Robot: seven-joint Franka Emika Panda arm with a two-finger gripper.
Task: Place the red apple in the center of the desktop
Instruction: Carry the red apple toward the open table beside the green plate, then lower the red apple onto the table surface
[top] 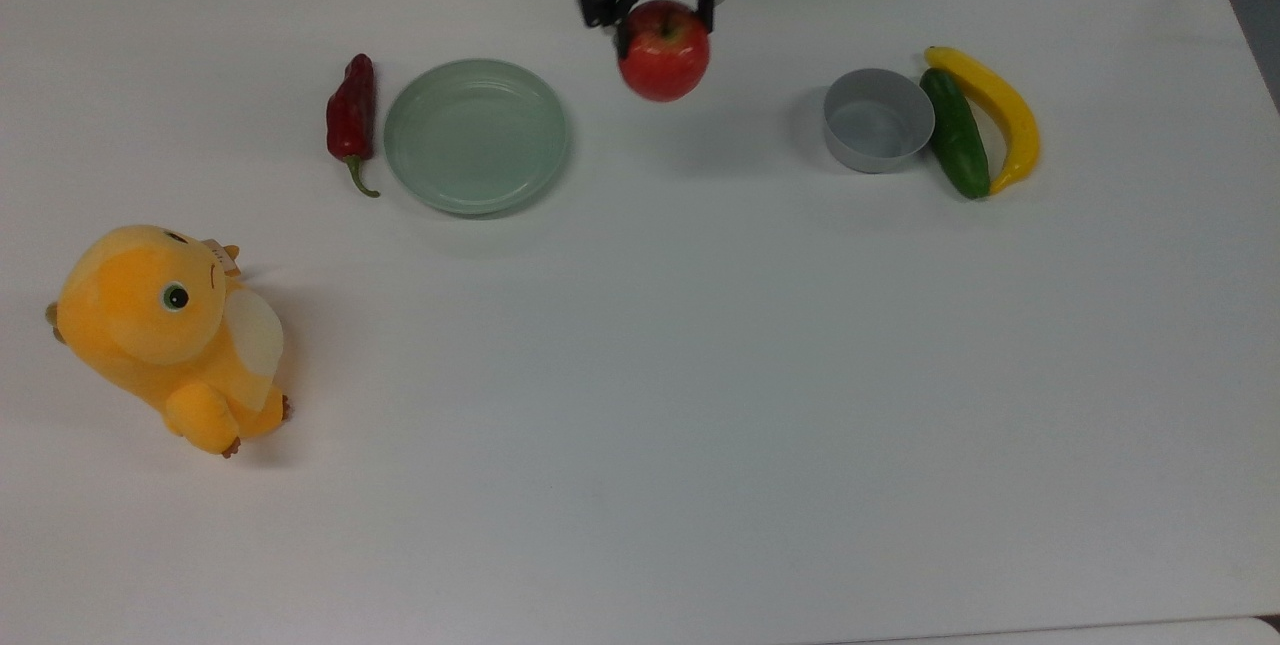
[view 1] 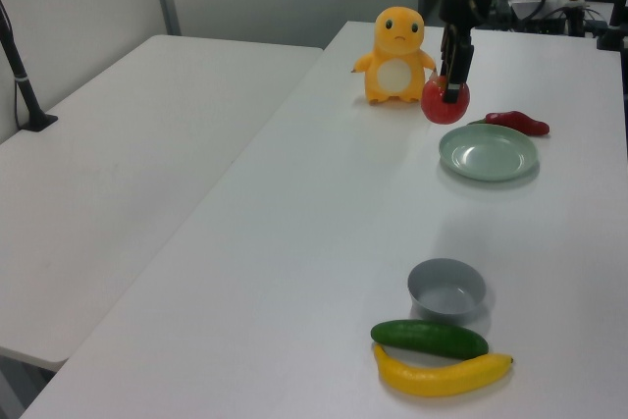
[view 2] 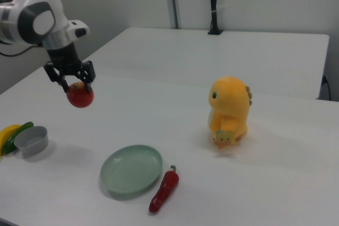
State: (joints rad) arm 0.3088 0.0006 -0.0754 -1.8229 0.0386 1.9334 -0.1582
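Note:
The red apple [top: 664,52] [view 1: 444,103] [view 2: 80,96] hangs in the air above the white desktop [top: 700,345] [view 1: 324,242] [view 2: 212,183]. My gripper [top: 660,20] [view 1: 452,90] [view 2: 74,80] is shut on the apple's top, black fingers on either side. In the top view the apple is near the far edge, between the green plate and the grey bowl. Its shadow falls on the desktop a little right of it.
A green plate [top: 477,135] [view 2: 131,170] lies beside a dark red chili pepper [top: 351,115] [view 2: 164,189]. A grey bowl [top: 878,119] [view 1: 446,288], a cucumber [top: 955,132] and a banana [top: 995,111] sit at the top view's right. An orange plush toy [top: 165,335] [view 2: 230,110] stands at the top view's left.

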